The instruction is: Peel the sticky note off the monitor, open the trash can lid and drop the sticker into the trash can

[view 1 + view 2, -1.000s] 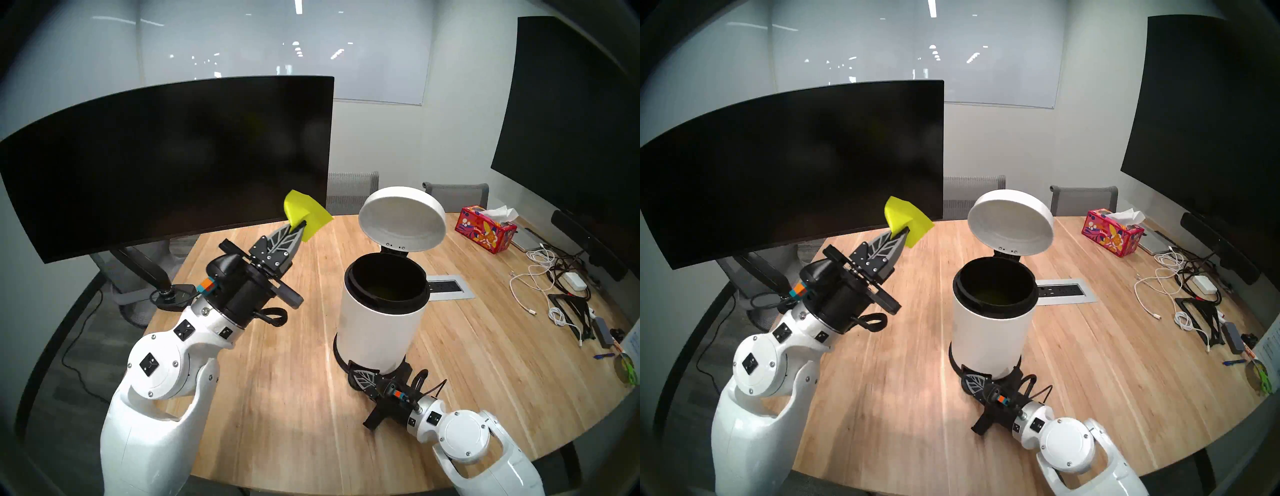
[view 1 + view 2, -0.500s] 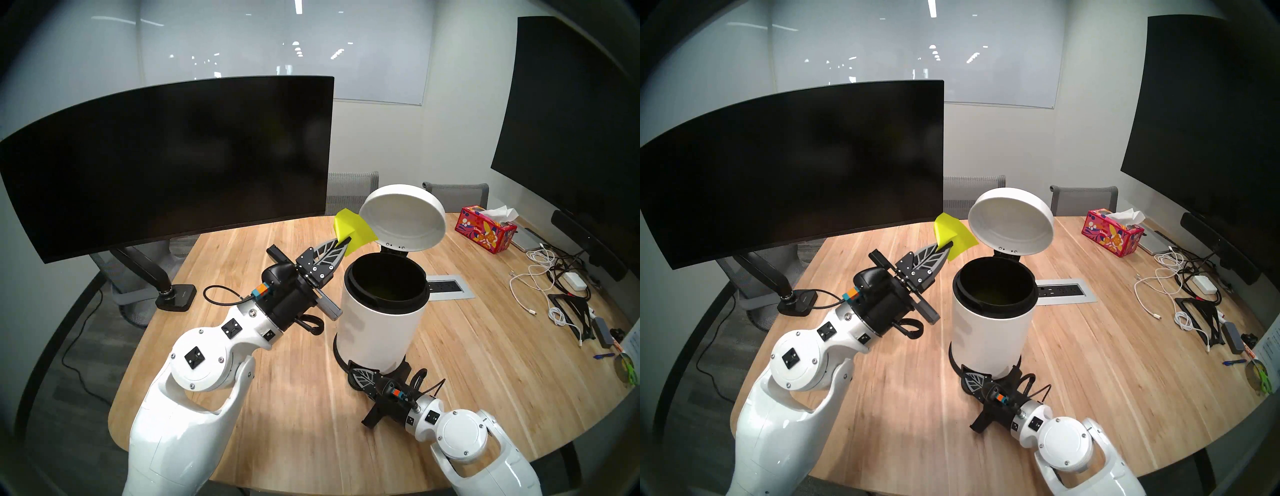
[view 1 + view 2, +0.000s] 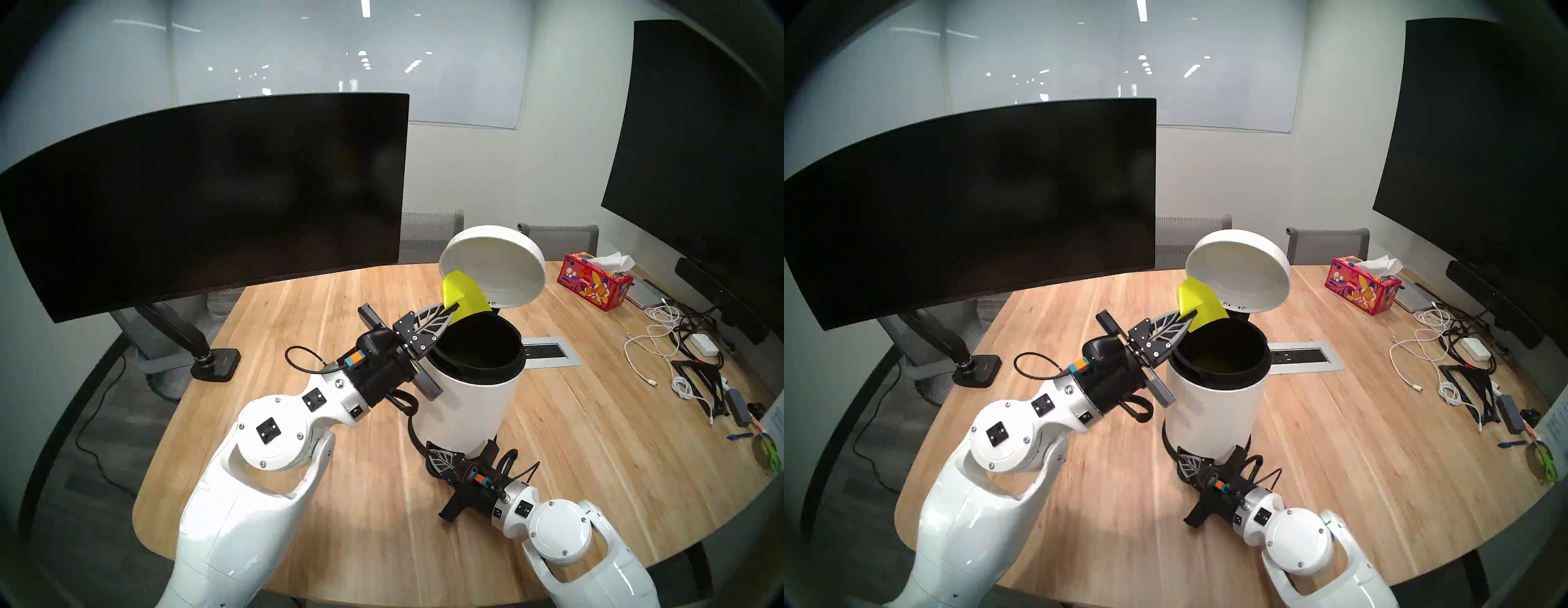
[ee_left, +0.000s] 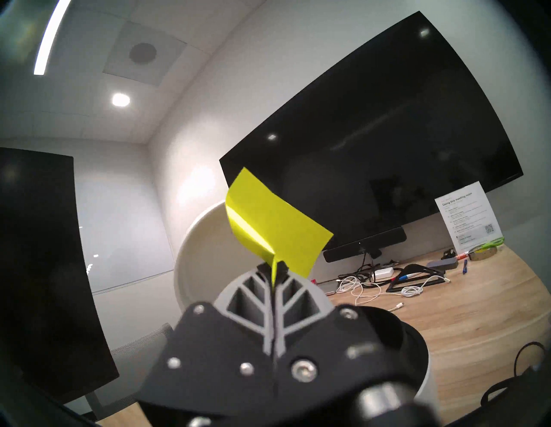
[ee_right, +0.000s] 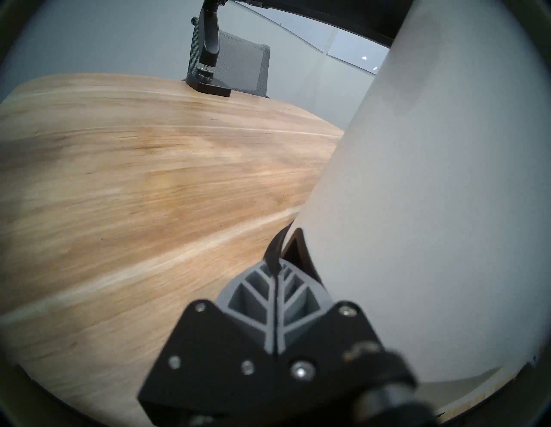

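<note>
I have the small yellow-green paper sticker [image 3: 462,297] pinched by one edge in my left gripper [image 3: 450,309], jaws fully closed, above the white cylindrical trash can [image 3: 466,382]. It's featherlight, floppy and tacky, and may cling on release.

Four fisheye views: two from the head, one from each wrist.

The head pair looks down from above on the wooden table [image 3: 339,488], nearly the same picture twice, taking in both arms, the monitor [image 3: 203,199] and the trash can [image 3: 466,399]. The left wrist view looks upward, close past the left gripper [image 4: 272,268] to the wall screen [image 4: 387,134]. The right wrist view sits low by the can's wall [image 5: 432,208], facing across the tabletop.
</note>
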`<state>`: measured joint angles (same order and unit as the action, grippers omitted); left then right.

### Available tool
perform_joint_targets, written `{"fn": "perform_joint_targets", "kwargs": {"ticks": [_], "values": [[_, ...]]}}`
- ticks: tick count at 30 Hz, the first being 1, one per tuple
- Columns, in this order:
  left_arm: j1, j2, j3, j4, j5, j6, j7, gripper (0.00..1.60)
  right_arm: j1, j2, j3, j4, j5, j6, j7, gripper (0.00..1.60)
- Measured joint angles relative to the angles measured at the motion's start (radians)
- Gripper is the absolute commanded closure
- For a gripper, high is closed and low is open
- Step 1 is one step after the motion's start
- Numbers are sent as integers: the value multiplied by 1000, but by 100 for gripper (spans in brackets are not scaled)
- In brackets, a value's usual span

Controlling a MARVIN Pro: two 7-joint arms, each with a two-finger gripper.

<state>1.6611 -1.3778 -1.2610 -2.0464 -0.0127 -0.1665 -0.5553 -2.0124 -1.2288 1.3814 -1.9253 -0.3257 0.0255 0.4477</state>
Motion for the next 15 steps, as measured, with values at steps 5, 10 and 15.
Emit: {"fn": "perform_joint_targets", "kwargs": {"ticks": [5, 10, 15], "values": [[4, -1, 14, 0, 6, -4, -10, 160, 2, -4, -2, 2, -3, -1, -1, 160], [17, -1, 29, 0, 10, -8, -16, 160, 1, -7, -1, 4, -4, -4, -2, 160], [25, -3, 41, 3, 18, -12, -12, 160, 1, -9, -1, 6, -4, -8, -2, 160]]}}
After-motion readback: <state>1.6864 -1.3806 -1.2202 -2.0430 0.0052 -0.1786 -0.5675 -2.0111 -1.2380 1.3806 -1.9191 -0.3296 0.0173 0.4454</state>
